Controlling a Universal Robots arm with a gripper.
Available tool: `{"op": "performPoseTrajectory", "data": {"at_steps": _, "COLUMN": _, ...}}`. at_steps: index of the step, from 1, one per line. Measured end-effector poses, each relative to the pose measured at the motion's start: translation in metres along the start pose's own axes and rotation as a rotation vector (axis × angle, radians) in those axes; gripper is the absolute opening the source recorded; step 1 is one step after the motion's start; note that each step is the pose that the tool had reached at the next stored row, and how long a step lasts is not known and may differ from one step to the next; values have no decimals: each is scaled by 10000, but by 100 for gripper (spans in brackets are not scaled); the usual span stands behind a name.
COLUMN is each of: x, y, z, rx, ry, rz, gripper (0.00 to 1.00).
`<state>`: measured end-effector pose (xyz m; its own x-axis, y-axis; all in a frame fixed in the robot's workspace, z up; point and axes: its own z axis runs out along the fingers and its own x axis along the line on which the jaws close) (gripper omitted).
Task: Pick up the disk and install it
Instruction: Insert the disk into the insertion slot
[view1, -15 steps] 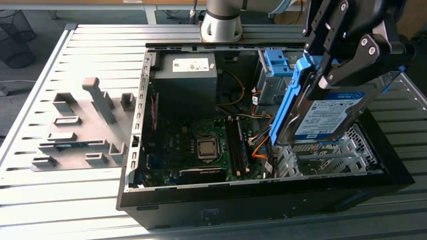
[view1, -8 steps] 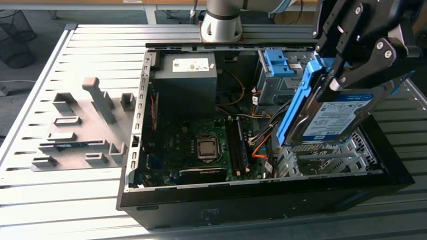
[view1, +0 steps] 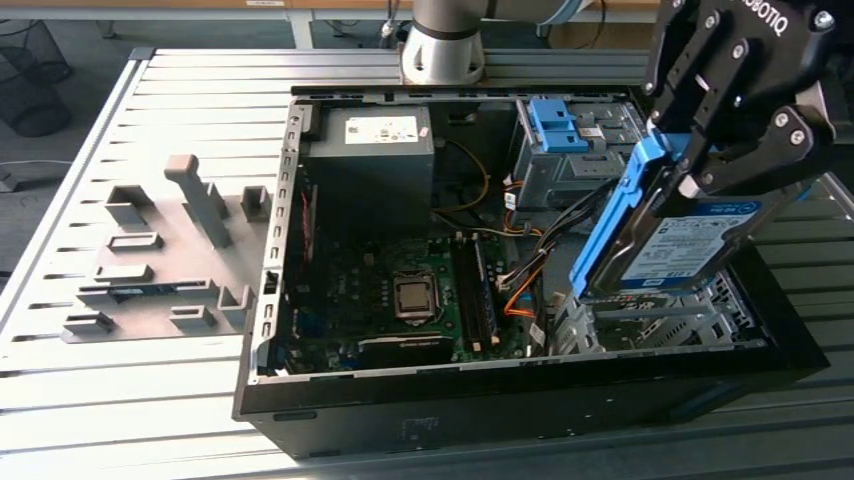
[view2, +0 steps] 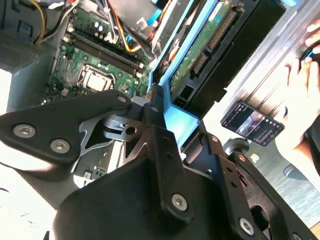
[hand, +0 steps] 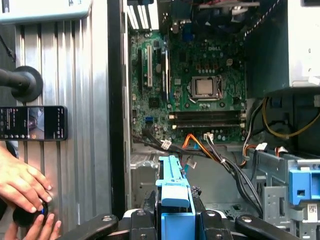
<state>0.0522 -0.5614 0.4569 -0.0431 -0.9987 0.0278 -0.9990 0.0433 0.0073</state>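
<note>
One slatted surface (view1: 187, 90) carries the open computer case (view1: 400, 420), mid-frame in the exterior view. At that view's right the end effector (view1: 694, 182) is clamped on the disk (view1: 687, 240) by its blue frame, which hangs tilted above the metal drive cage (view1: 667, 322), not seated. Judged risks: the tilted disk catches the cage rim; the plastic frame slips in the grip; the orange cables (view1: 525, 285) just beside snag. A person's hand (hand: 20, 182) lies near the case.

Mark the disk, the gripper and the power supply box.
disk (view1: 683, 245): exterior view, on its label.
gripper (view1: 723, 168): exterior view, midway between the fingertips clamping the disk.
power supply box (view1: 380, 130): exterior view, on its white sticker.
</note>
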Motion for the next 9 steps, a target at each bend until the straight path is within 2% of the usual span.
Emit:
{"op": "performPoseTrajectory", "data": {"at_steps": 1, "x": -1, "y": -25, "z": 11, "rx": -2, "ry": -23, "rz": -1, "gripper": 37}}
{"op": "performPoseTrajectory", "data": {"at_steps": 2, "x": -2, "y": -43, "z": 16, "rx": -5, "ry": -86, "rz": -1, "gripper": 37}}
{"op": "performPoseTrajectory", "data": {"at_steps": 3, "x": -3, "y": -54, "z": 19, "rx": -10, "ry": -210, "rz": -2, "gripper": 37}}
{"op": "performPoseTrajectory", "data": {"at_steps": 4, "x": -4, "y": -65, "z": 24, "rx": -13, "ry": -296, "rz": -2, "gripper": 37}}
{"op": "performPoseTrajectory", "data": {"at_steps": 5, "x": -4, "y": -74, "z": 36, "rx": -14, "ry": -327, "rz": -3, "gripper": 37}}
{"op": "performPoseTrajectory", "data": {"at_steps": 9, "x": -5, "y": -123, "z": 68, "rx": -15, "ry": -326, "rz": -1, "gripper": 37}}
